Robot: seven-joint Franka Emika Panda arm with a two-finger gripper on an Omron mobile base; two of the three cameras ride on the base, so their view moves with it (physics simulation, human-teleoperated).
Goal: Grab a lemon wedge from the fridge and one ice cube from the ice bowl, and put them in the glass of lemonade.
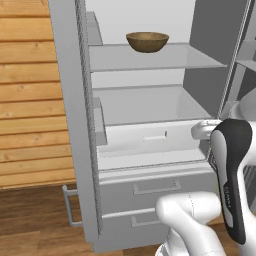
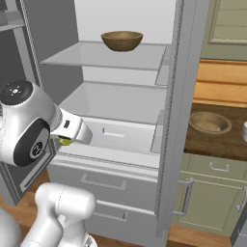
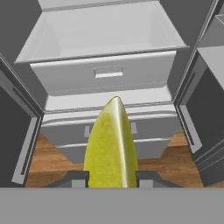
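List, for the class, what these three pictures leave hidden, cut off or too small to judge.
- Lemon wedge: its base is cut off at the bottom of the hand view, between the gripper fingertips; in the right base view the hand covers most of it.
- Glass of lemonade: cut by the right base view's right edge, liquid unseen.
- Ice bowl: contents too small to count.
- Brown bowl: inside hidden by its rim.

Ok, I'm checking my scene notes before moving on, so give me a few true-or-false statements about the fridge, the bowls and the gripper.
1. The gripper holds the lemon wedge. True.
2. The fridge doors are shut. False: both stand open.
3. A brown bowl sits on the upper fridge shelf. True.
4. The ice bowl is inside the fridge. False: it sits on the counter to the fridge's right.
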